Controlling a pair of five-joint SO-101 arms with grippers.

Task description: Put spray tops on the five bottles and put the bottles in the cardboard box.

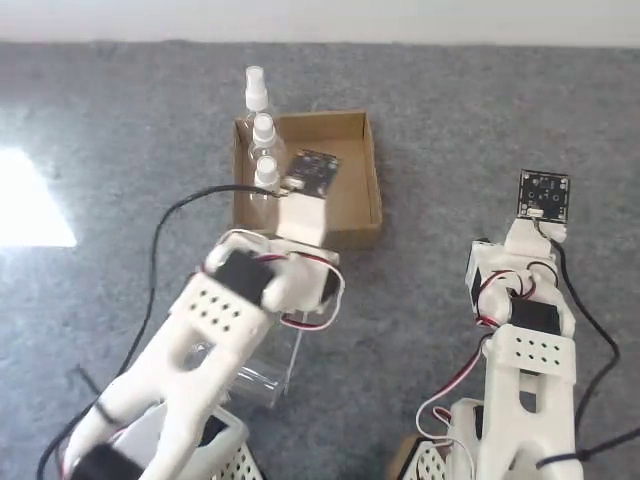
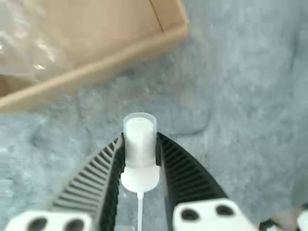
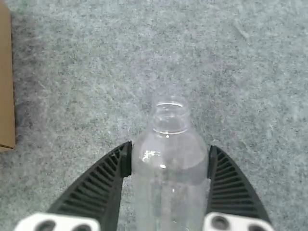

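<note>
Firmly, the left gripper [image 2: 139,142] clamps a white spray top [image 2: 139,132] between its fingers, the thin tube trailing back toward the wrist. Just beyond its tips runs the box [image 2: 96,72] rim, with capped bottles [image 1: 263,130] standing at the box's left side. The right gripper [image 3: 168,148] grips an uncapped bottle [image 3: 168,166] around its shoulders, neck pointing away, well apart from the box.

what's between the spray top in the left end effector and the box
Just bare grey table; the left wrist view shows the spray top, held by the left end effector, apart from the box.
</note>
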